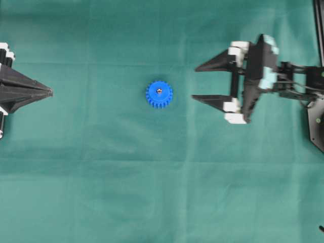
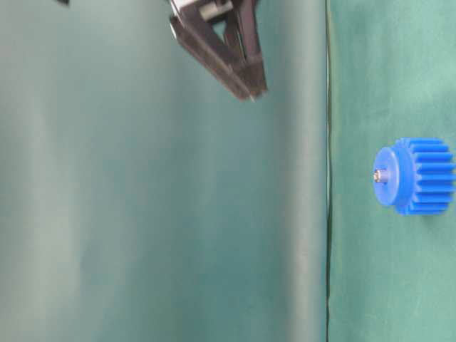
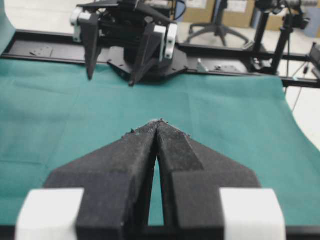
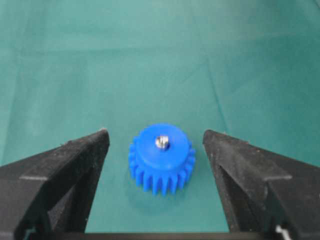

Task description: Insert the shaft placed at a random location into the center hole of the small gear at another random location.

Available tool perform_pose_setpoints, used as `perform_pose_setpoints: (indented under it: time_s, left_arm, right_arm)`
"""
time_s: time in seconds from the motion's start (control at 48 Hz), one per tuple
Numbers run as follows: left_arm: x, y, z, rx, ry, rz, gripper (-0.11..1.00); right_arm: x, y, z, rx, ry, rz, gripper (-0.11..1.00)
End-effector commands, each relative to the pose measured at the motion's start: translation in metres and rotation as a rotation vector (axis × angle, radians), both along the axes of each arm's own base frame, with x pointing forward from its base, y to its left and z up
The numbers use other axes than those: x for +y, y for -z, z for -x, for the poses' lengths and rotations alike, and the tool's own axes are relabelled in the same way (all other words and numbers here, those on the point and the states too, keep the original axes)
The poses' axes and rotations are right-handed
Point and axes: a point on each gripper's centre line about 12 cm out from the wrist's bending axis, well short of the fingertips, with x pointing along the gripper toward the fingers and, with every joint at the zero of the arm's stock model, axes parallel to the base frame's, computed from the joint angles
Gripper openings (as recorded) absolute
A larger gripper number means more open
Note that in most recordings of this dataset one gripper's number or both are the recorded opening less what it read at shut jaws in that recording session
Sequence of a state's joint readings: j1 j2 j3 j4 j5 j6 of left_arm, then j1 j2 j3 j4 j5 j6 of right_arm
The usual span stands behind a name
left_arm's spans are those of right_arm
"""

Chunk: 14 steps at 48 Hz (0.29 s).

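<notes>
step: insertion looks done, shaft (image 4: 161,142) seated in small gear (image 4: 161,159) hub | right tool (image 1: 193,82) wide, empty; left tool (image 1: 49,92) pinched closed | next: likely retreat clear

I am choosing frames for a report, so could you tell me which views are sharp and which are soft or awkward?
Overhead view: even light, no glare, small gear crisp. Table-level view: turned sideways, the right pincer slightly blurred. Left wrist view: the left pincer fills the foreground but leaves the cloth beyond it in view. Right wrist view: soft overall, yet the shaft glints in the center hole.
</notes>
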<state>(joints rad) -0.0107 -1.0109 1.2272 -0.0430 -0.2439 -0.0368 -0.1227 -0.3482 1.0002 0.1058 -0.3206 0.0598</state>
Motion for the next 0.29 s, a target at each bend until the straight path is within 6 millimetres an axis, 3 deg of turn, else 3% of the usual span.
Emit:
perform_pose_setpoints:
  time_s: [0.0, 0.271]
  left_arm:
    - [-0.001, -0.004, -0.001, -0.012, 0.003, 0.002, -0.01]
    - [0.0, -0.004, -0.001, -0.009, 0.001, 0.002, -0.01]
  right_arm:
    - [0.003, -0.01, 0.012, -0.027, -0.003, -0.003, 0.78]
    - [0.009, -0.014, 0.043, -0.01, -0.017, -0.01, 0.78]
